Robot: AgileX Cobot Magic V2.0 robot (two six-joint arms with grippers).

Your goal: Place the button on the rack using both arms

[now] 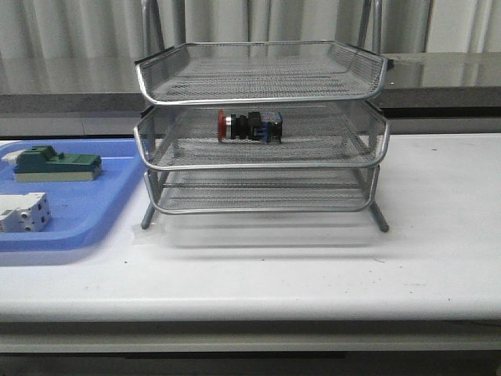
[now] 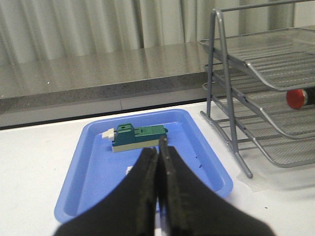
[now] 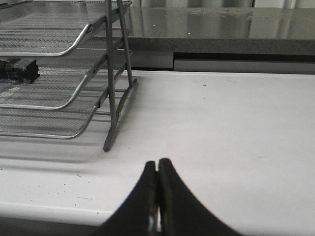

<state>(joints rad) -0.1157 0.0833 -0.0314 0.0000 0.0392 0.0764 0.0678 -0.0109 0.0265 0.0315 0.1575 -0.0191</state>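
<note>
The button (image 1: 250, 126), with red cap, black body and blue rear block, lies on its side in the middle tier of the silver wire-mesh rack (image 1: 262, 94). Its red cap shows in the left wrist view (image 2: 297, 98) and its black body in the right wrist view (image 3: 20, 70). My left gripper (image 2: 158, 147) is shut and empty, above the near part of the blue tray (image 2: 88, 169), left of the rack (image 2: 256, 64). My right gripper (image 3: 157, 164) is shut and empty over bare table, right of the rack (image 3: 59, 49). Neither arm shows in the front view.
A flat blue plastic tray (image 1: 70, 227) at the left holds a green-topped block (image 1: 56, 164) (image 2: 138, 136) and a white-grey block (image 1: 23, 213). A grey counter ledge (image 1: 438, 78) and curtains run behind the white table (image 1: 313, 274).
</note>
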